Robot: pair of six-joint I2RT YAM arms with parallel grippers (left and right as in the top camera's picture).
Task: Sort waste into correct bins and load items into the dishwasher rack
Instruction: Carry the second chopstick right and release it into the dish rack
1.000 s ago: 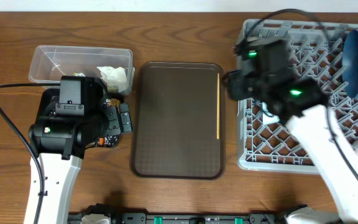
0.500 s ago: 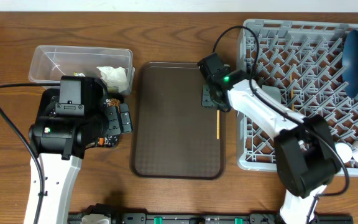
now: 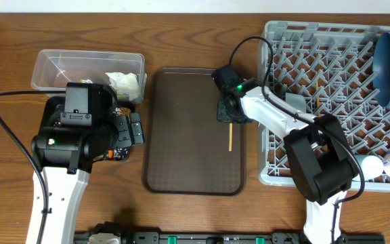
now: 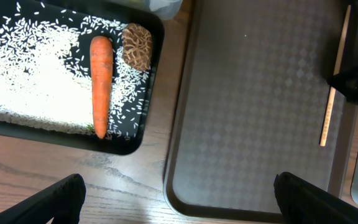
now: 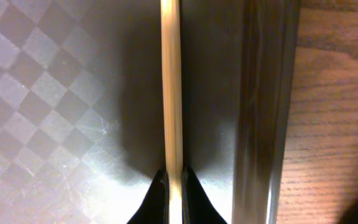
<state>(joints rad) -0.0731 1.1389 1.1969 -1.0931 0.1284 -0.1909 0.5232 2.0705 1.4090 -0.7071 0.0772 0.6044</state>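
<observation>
Right end effector (image 5: 171, 182) lower; one chopstick (image 5: 171, 81)

A pale wooden chopstick (image 3: 229, 139) runs lengthwise just inside the right rim of the brown tray (image 3: 188, 129).

A wooden table (image 3: 5, 41) carries tub (image 3: 46, 74), black tray (image 4: 149, 81), serving tray (image 3: 188, 135), rack (image 3: 276, 177).

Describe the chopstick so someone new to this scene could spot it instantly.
Find the dark brown tray in the middle of the table, just left of the big grey rack. Along the tray's right side runs the chopstick, pinched by the right gripper. It is a thin, pale wooden stick, and nothing else lies on that tray.
</observation>
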